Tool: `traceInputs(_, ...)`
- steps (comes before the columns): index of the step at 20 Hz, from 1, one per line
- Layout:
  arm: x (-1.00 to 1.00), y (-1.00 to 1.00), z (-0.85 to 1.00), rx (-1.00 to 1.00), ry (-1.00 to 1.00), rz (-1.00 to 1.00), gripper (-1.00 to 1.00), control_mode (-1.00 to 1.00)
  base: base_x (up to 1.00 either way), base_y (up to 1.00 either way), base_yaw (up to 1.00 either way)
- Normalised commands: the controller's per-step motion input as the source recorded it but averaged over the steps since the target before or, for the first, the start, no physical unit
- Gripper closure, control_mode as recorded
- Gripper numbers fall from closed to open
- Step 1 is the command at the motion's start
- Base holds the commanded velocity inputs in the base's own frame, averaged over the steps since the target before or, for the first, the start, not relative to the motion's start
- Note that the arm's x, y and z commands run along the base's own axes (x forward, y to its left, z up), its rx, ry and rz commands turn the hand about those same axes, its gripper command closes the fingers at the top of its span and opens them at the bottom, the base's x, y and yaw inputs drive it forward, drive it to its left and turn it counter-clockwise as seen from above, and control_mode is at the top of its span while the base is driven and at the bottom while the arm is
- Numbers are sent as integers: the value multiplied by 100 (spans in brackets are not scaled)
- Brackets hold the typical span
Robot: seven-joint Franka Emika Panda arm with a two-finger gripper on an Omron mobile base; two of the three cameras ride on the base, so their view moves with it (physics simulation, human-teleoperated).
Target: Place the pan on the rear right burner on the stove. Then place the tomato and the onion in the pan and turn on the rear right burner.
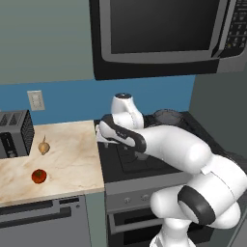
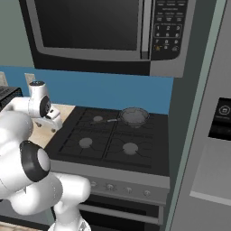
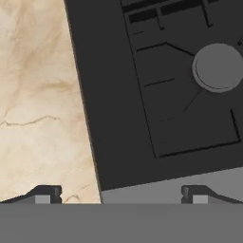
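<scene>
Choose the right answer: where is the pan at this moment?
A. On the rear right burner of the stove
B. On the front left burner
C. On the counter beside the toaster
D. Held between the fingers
A: in the right base view the pan sits on the rear right burner at the back of the stove, while the tomato and the onion lie on the counter.

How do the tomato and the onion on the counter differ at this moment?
The tomato is glossy red and round; the onion is pale tan with a pointed tip on top. The tomato lies nearer the counter's front edge, the onion further back, close to the toaster. Both are small, similar in size, and rest untouched on the marble counter.
</scene>
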Motion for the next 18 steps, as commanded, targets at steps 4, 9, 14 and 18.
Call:
traceInputs(4, 0, 60, 0, 0, -1, 24, -100, -100, 0, 0, 0)
traceInputs(9, 0, 59, 0, 0, -3, 22, -100, -100, 0, 0, 0)
traceInputs(14, 0, 53, 0, 0, -7, 19, -100, -100, 0, 0, 0)
traceInputs(18, 0, 42, 0, 0, -8, 17, -100, -100, 0, 0, 0)
